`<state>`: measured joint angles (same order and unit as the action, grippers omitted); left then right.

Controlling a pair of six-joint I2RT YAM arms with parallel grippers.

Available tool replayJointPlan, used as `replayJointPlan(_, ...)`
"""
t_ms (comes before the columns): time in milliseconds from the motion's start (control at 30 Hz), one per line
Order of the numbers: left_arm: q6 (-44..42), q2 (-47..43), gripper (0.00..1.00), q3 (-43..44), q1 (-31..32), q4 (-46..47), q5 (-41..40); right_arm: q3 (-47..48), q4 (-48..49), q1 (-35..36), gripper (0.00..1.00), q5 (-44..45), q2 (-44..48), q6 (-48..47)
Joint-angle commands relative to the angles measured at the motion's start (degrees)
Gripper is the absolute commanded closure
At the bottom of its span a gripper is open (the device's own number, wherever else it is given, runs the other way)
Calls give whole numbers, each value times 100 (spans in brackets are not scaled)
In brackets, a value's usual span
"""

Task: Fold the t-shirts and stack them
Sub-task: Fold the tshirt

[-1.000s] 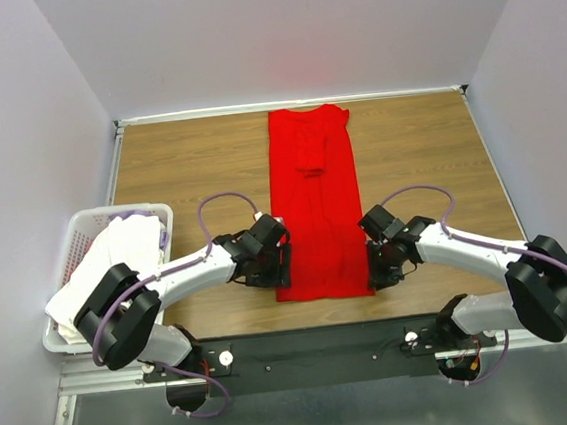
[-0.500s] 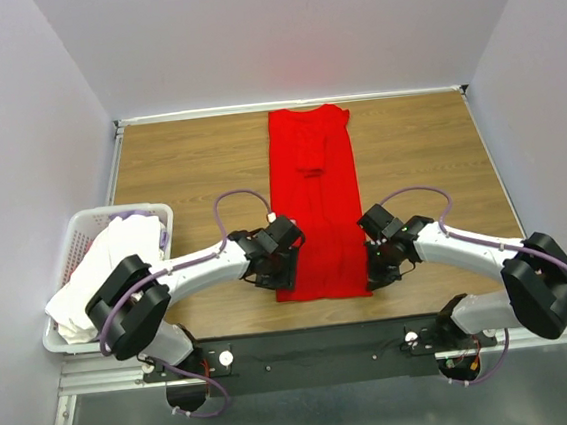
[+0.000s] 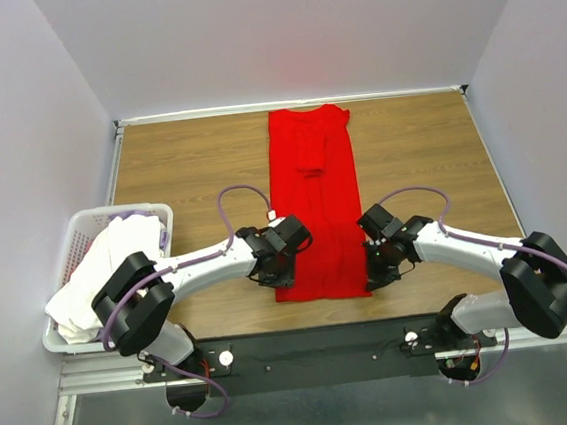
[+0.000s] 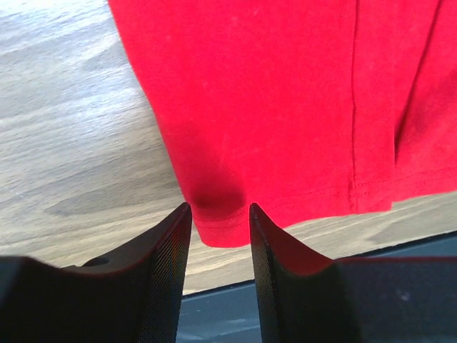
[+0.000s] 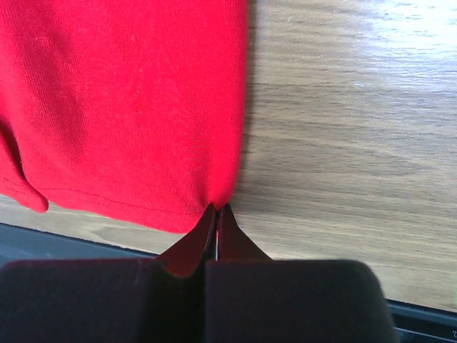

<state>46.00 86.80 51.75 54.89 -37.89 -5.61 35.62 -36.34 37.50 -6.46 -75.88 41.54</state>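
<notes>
At the far left the laundry basket holds a heap of white t-shirts, so crumpled that I cannot tell how many there are. Next along, the left gripper sits low at the near-left corner of the red t-shirt, its fingers spread with the hem corner lying between them but not yet clamped. The risk here is that the jaws close on one layer only, or on nothing, since just the tip of the corner reaches into the gap. The shirt itself lies flat on the table as a long narrow strip running from the near edge to the far edge, with a small fold bunched near its far end (a tucked sleeve, I would guess). How many layers it has cannot be read from above. On the right, the right gripper has its fingers pressed together at the near-right corner, and they appear to nip only a sliver of cloth. If both arms lift for the fold, that thin hold could slip out, or uneven grips could drag the strip askew. From overhead both grippers cover the corners they work on, and in the wrist views the arms' own bodies hide only part of the near table edge.
</notes>
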Motion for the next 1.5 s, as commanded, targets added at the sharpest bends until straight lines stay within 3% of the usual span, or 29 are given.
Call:
replayJointPlan(0, 199, 38, 54, 2, 48, -202, -310, -134, -23, 12, 99, 83, -191, -137)
replayJointPlan(533, 164, 486, 55, -534, 153, 133, -107, -160, 4, 21, 99, 39, -156, -120)
replayJointPlan(633, 155, 548, 63, -543, 179, 89, -134, -160, 4, 12, 99, 39, -164, -120)
replayJointPlan(767, 138, 618, 89, -525, 276, 54, -99, -178, 4, 12, 99, -100, -138, -146)
replayJointPlan(867, 164, 566, 100, -569, 460, 1, 15, -265, 4, 30, 99, -522, -77, -225)
replayJointPlan(1033, 444, 233, 100, -858, 1189, -254, 534, -406, -171, 398, 99, -1357, 213, -32)
replayJointPlan(1167, 638, -469, 100, -965, 1357, -500, 912, -206, -593, 469, 99, -1639, 679, 21)
replayJointPlan(1333, 130, -577, 100, -193, 515, -474, 404, 928, -875, 382, 99, -631, 364, -172)
replayJointPlan(1467, -660, -209, 100, 510, -415, -89, 34, 1517, -831, -224, 99, 64, -154, -611)
